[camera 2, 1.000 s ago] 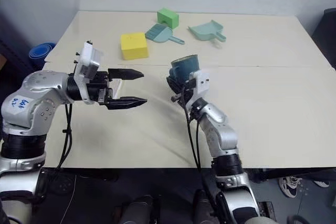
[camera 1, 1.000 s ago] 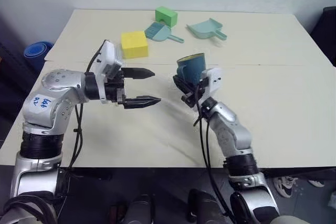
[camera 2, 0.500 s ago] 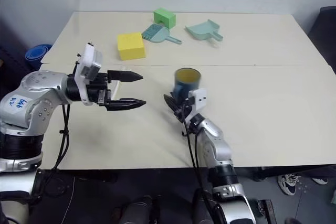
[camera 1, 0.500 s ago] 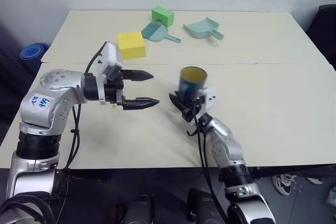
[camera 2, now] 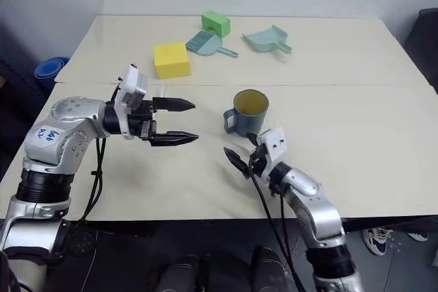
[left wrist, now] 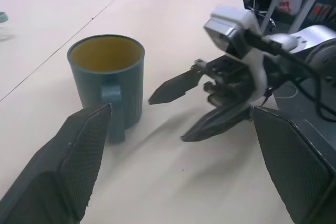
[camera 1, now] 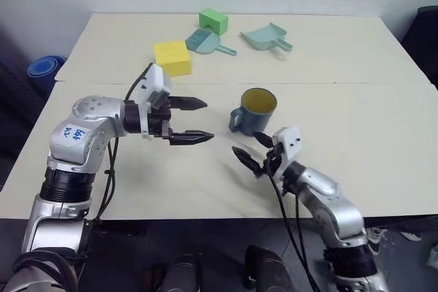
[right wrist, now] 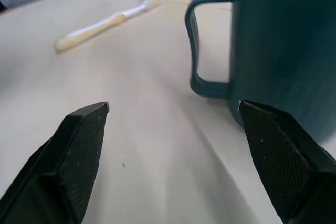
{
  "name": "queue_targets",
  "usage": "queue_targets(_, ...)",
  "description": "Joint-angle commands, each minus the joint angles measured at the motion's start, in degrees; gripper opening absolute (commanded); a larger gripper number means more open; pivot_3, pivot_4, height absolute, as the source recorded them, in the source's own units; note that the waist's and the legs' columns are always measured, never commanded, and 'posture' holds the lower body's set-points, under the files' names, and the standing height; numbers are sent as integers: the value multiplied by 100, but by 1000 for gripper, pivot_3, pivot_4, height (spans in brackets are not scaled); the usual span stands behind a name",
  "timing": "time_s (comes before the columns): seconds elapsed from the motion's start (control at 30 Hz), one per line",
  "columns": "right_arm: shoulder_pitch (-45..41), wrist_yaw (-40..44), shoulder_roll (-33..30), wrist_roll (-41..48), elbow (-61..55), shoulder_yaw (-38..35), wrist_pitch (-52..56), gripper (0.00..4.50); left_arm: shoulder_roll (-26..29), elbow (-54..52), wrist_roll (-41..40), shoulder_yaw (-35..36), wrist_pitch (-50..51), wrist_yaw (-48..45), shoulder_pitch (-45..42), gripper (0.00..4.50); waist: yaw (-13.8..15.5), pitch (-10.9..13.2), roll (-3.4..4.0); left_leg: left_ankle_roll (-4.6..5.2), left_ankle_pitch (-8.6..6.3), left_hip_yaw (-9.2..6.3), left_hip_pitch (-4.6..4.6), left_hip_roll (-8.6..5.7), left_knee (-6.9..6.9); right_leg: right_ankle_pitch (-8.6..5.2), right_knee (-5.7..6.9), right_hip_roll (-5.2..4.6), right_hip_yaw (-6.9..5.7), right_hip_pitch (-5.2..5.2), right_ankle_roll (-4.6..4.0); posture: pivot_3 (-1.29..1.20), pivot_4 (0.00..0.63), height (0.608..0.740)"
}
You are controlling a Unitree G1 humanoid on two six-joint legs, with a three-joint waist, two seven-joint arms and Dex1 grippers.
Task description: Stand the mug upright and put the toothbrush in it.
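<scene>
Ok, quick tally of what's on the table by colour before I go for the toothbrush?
Teal or blue-green: 3, the mug, hand brush and dustpan.
Yellow: 1, the block.
Green: 1, the block.
White or cream: 1, the toothbrush.
Total: 6.

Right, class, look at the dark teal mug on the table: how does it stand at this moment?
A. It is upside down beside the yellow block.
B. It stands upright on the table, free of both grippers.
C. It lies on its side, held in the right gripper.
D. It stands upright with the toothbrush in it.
B: the mug stands upright on the table, yellow inside showing and empty, with the open right gripper apart from it.
</scene>
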Motion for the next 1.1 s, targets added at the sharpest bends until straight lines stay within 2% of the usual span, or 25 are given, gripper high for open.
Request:
queue_targets(0.03,244,340,-930,894,-1378,-1011,896,4460,313,-182,394,345,223,724,168,4500,41,4,6,0,0,0,1,0,0,0,1,0,-1,0,0,0,150,740)
queue_targets(0.17,-39,741,-2434,2812,-2027,-2619,2131,4481,456,266,1021,569,1483,2272,-127,4500,114,10,8,5,-1,11,4,0,5,1,-2,0,13,1,-1,0,150,740)
queue_targets(0.23,-349,753,-3012,3673,-1959,-3085,2541,4481,345,614,1170,627,2078,2789,-454,4500,138,9,-2,8,-1,10,6,0,4,2,-2,0,16,2,-3,0,150,740)
queue_targets(0.33,-808,896,-3798,4725,-1730,-3485,2891,4481,46,1329,1317,494,2614,3201,-1095,4500,240,13,-12,9,-2,8,7,0,3,2,-4,1,15,4,-3,0,150,740)
queue_targets(0.43,-1120,993,-4373,5345,-1487,-3622,3032,4481,-109,1958,1511,151,2589,3187,-1485,4500,285,12,-27,13,-5,6,-2,-4,5,2,-7,0,11,3,-2,0,150,740)
queue_targets(0.57,-1447,1496,-5195,5379,-1217,-3651,3052,4481,-323,3425,2006,-397,2056,3087,-1968,4500,296,14,-33,18,-10,15,-8,-9,7,4,-17,0,10,2,1,0,150,740)
queue_targets(0.8,-1242,1458,-5275,5313,-1279,-3798,2983,4481,-973,5256,2210,-300,792,3051,-2637,4500,296,18,-47,17,-9,22,-10,-6,19,4,-15,0,14,3,2,0,150,740)
queue_targets(1.1,-892,1039,-5062,5607,-1596,-3992,2923,4481,-1289,6267,2581,-305,65,3113,-3057,4500,315,17,-48,16,-8,23,-9,-6,21,5,-10,0,13,2,2,0,150,740)
